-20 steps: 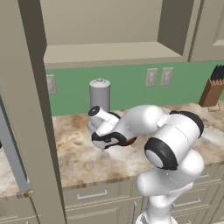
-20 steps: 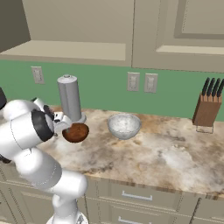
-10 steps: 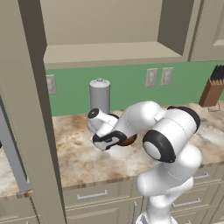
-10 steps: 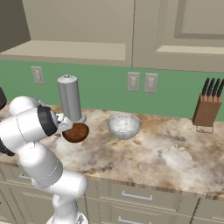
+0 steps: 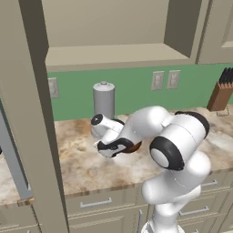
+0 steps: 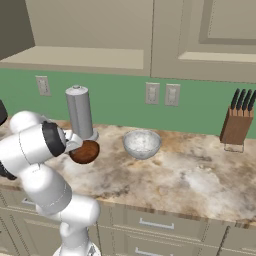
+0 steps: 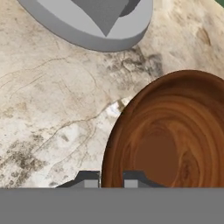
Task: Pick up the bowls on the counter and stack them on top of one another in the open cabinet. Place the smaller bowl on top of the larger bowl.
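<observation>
The smaller bowl (image 7: 175, 140), glossy dark reddish-brown, sits on the mottled counter (image 7: 52, 113) just in front of the grey canister (image 7: 96, 22). My gripper (image 7: 112, 180) is shut on its near rim, one fingertip inside and one outside. In the base views the hand (image 5: 111, 144) reaches down at the brown bowl (image 5: 133, 146) (image 6: 85, 151) beside the canister (image 5: 103, 102). The larger bowl (image 6: 142, 143), pale whitish-grey, stands apart to the right on the counter (image 6: 175, 175). The open cabinet (image 5: 113, 54) hangs above with a bare shelf floor.
A knife block (image 6: 236, 125) stands at the counter's far right by the green wall. The open cabinet door (image 5: 32, 113) hangs as a tall beige panel at the left. Closed panelled cabinets (image 6: 205, 35) are above the right side.
The gripper's jaws have come together on the brown bowl's rim. The arm's elbow has shifted slightly; the bowl stays on the counter.
</observation>
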Tool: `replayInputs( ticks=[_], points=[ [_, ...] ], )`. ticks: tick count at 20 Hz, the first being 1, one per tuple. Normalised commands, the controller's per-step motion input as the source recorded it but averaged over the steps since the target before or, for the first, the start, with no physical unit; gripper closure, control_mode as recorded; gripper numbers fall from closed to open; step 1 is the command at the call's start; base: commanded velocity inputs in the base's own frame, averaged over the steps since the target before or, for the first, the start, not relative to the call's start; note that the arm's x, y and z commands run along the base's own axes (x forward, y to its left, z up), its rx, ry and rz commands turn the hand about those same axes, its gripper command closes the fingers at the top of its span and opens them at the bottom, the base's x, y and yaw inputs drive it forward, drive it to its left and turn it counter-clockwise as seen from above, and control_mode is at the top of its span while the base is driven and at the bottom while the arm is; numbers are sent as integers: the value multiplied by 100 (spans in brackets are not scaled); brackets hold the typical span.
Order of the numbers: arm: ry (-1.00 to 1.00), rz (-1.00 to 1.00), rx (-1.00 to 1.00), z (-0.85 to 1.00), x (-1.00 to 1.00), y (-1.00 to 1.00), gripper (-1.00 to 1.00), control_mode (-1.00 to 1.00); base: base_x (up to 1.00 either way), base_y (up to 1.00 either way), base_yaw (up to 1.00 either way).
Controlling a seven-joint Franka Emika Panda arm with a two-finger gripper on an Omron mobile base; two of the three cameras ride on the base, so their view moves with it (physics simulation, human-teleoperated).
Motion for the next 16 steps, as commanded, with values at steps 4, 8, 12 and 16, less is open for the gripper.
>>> replayInputs(
  ticks=[4, 8, 12, 16],
  points=[
    [-3, 0, 0, 25, -2, -15, 100, -100, 0, 0, 0],
    [0, 0, 0, 42, -1, -17, 100, -100, 0, 0, 0],
    [0, -1, 0, 46, -1, -20, 100, -100, 0, 0, 0],
    [0, 0, -2, 29, -2, -27, 100, -100, 0, 0, 0]
  ],
)
